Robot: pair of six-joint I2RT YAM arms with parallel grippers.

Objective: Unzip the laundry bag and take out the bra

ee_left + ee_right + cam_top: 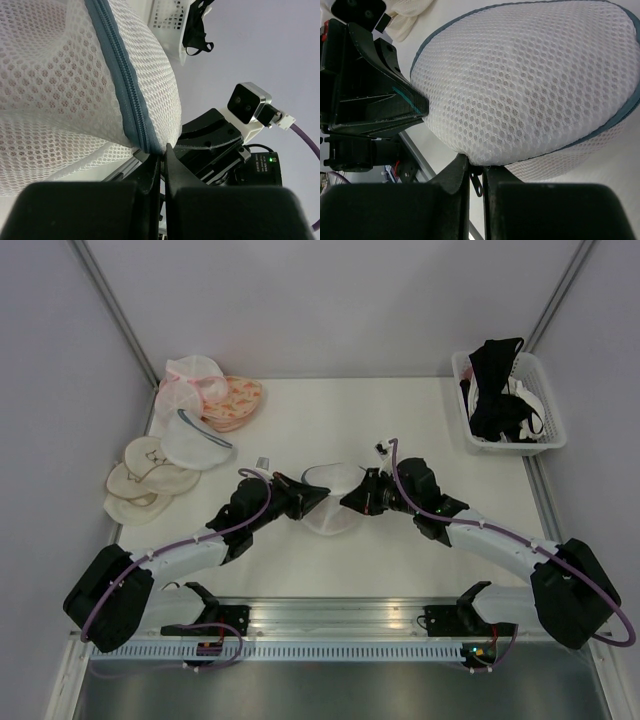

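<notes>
White counter [350,420]: pouches [195,445] far left, basket [520,447] far right; my left hand [312,496] and right hand [350,498] clench the zipped mesh laundry bag [333,517].

I'm working over a white table [400,430] boxed in by plain, pale lilac-grey panels: a back wall [330,300], a left wall [45,400] and a right wall [610,370], which meet at the left corner post [113,308] and the right corner post [556,294]. The light is soft and even. An aluminium rail [340,615] runs along the near edge, and the dull grey band [330,692] below it may be floor.
</notes>
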